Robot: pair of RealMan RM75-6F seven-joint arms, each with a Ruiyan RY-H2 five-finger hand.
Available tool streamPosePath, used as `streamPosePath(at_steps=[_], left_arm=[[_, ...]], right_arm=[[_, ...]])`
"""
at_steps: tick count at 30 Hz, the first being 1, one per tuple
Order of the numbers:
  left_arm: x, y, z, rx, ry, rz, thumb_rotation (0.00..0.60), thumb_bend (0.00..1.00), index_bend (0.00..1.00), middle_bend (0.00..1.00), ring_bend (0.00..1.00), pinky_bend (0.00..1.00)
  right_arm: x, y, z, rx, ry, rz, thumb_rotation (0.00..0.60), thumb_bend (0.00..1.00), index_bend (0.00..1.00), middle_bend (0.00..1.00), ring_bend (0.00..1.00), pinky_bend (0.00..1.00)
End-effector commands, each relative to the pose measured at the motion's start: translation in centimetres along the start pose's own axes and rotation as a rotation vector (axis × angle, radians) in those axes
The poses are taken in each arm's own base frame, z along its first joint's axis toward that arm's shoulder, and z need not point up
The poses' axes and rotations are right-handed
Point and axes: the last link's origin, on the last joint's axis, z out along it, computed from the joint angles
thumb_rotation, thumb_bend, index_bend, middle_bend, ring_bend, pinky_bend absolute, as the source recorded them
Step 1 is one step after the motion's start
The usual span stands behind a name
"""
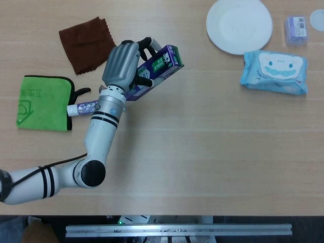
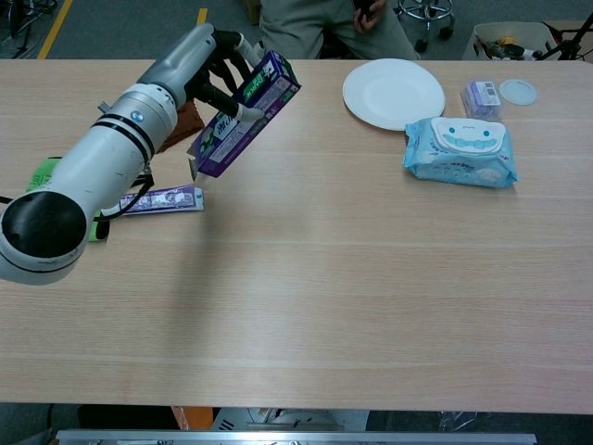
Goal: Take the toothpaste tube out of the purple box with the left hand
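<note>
My left hand [image 1: 123, 62] [image 2: 206, 60] grips the purple box [image 1: 159, 69] [image 2: 246, 116] and holds it in the air, tilted, with its open end pointing down to the left. The toothpaste tube [image 1: 86, 107] [image 2: 165, 198] lies flat on the table below that open end, outside the box, partly hidden by my forearm in the head view. My right hand is not visible in either view.
A green cloth [image 1: 42, 102] lies left of the tube and a brown cloth [image 1: 87, 44] behind it. A white plate [image 1: 239, 25], a blue wipes pack [image 1: 274, 72] and a small purple container [image 1: 295, 29] sit at the far right.
</note>
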Motion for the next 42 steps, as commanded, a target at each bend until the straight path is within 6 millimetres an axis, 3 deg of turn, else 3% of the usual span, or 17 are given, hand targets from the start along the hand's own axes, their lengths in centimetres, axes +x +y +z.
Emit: streamPosePath(at_steps=[1, 6, 16, 25, 29, 33, 36, 42], left_arm=[[0.2, 0.1, -0.2, -0.007, -0.015, 0.028, 0.600, 0.15, 0.50, 0.58, 0.45, 0.26], [-0.2, -0.2, -0.7, -0.030, -0.035, 0.207, 0.600, 0.15, 0.51, 0.57, 0.45, 0.26], [-3.5, -1.5, -3.4, -0.046, -0.144, 0.525, 0.600, 0.15, 0.51, 0.57, 0.45, 0.26], [-5.9, -1.5, -4.8, -0.018, -0.172, 0.637, 0.600, 0.15, 0.50, 0.57, 0.45, 0.26], [-6.6, -1.8, -5.1, 0.008, -0.201, 0.675, 0.600, 0.15, 0.41, 0.54, 0.43, 0.26], [-6.8, -2.2, -5.2, 0.043, -0.232, 0.680, 0.600, 0.15, 0.23, 0.36, 0.32, 0.26], [-5.7, -2.3, -5.0, 0.069, -0.220, 0.652, 0.600, 0.15, 0.12, 0.25, 0.23, 0.26], [-2.3, -2.8, -4.7, 0.086, -0.140, 0.575, 0.600, 0.15, 0.04, 0.17, 0.15, 0.26]], right_arm=[[0.0, 0.0, 0.0, -0.001, -0.002, 0.000, 0.600, 0.18, 0.38, 0.39, 0.41, 0.43], [-0.2, -0.1, 0.0, 0.002, -0.006, 0.001, 0.600, 0.18, 0.38, 0.39, 0.41, 0.43], [-0.6, -0.1, 0.0, 0.006, -0.015, 0.004, 0.600, 0.18, 0.38, 0.39, 0.41, 0.43], [-0.8, 0.1, 0.0, 0.002, -0.017, 0.010, 0.600, 0.18, 0.38, 0.39, 0.41, 0.43], [-0.7, 0.3, -0.1, 0.000, -0.015, 0.010, 0.600, 0.18, 0.38, 0.39, 0.41, 0.43], [-0.6, 0.6, -0.2, -0.007, -0.011, 0.010, 0.600, 0.18, 0.38, 0.39, 0.41, 0.43], [-0.6, 0.7, -0.3, -0.011, -0.013, 0.008, 0.600, 0.18, 0.38, 0.39, 0.41, 0.43], [-0.8, 0.7, -0.2, -0.011, -0.021, 0.007, 0.600, 0.18, 0.38, 0.39, 0.41, 0.43]])
